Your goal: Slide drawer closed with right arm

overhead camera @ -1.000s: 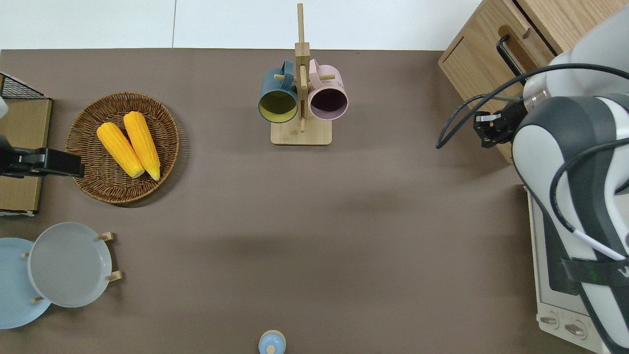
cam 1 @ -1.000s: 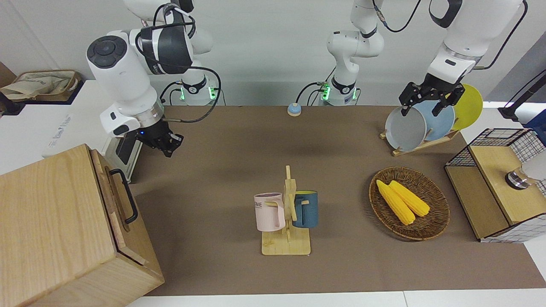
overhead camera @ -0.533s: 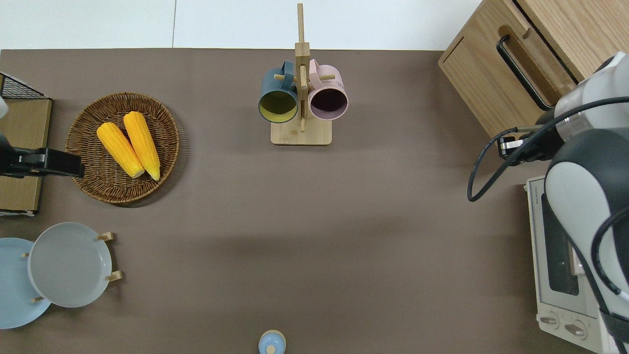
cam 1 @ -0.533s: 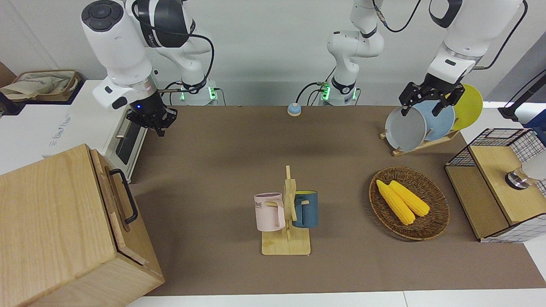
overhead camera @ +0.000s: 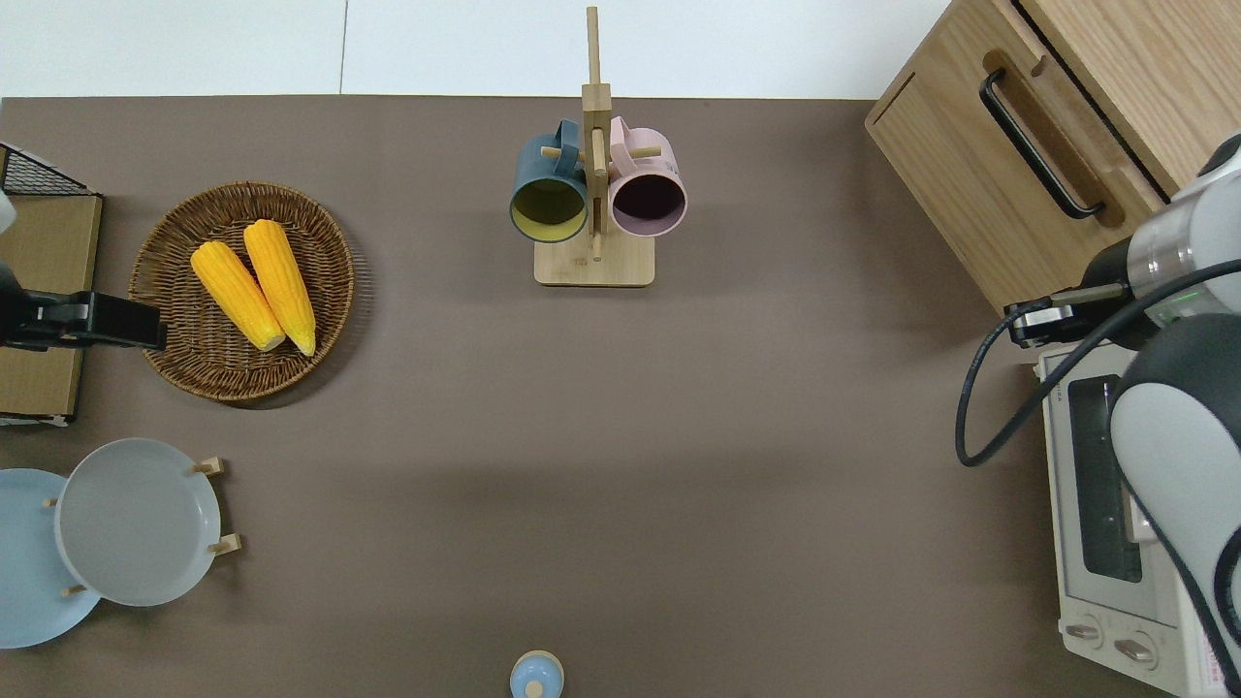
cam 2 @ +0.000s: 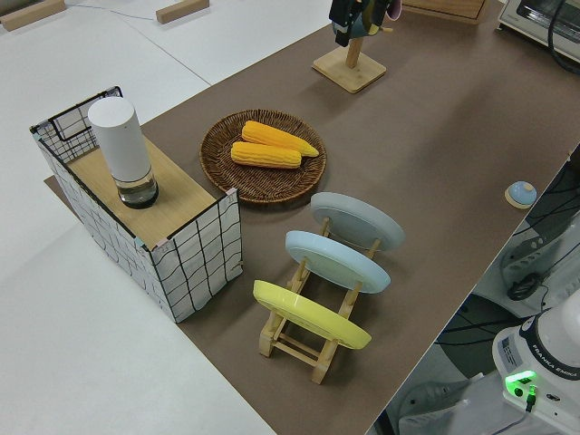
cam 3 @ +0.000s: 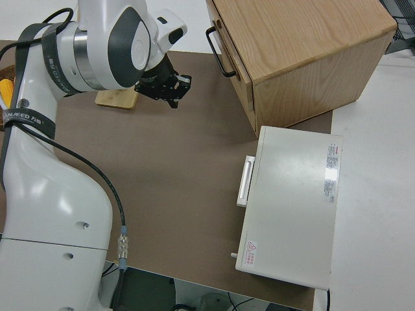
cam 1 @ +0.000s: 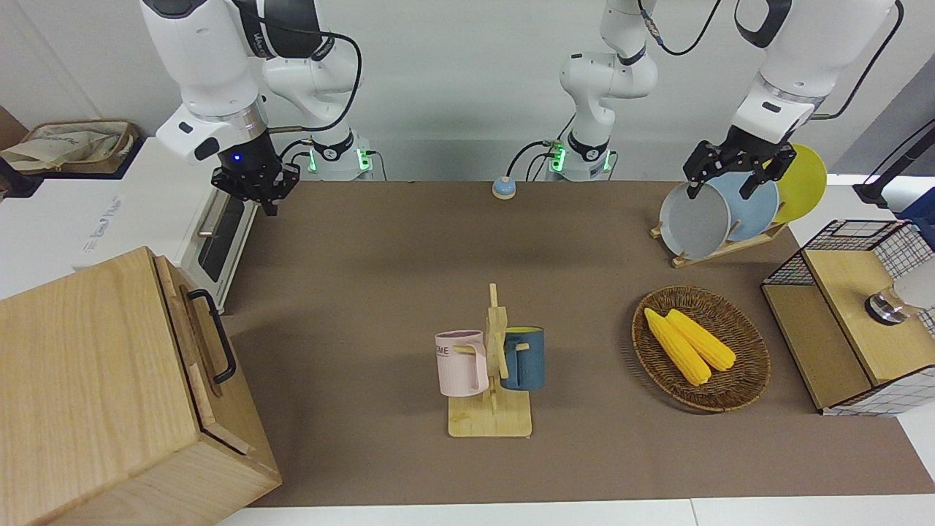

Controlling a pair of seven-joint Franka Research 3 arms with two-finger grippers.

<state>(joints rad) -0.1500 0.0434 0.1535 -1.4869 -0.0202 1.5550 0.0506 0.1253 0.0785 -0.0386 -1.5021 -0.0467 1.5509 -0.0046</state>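
Observation:
The drawer sits pushed into the big light-wood cabinet at the right arm's end of the table, its front panel about level with the cabinet face. Its black loop handle also shows in the overhead view and the right side view. My right gripper, with the blue wrist light, hangs shut and empty in the air by the white oven's door, well apart from the drawer; it also shows in the right side view. My left arm is parked, its gripper open.
The white oven stands beside the cabinet, nearer to the robots. A mug rack stands mid-table. A wicker basket with corn, a plate rack and a wire-mesh box are toward the left arm's end.
My right arm has drawn back from the drawer front toward its base and risen. The drawer and the left arm have not moved.

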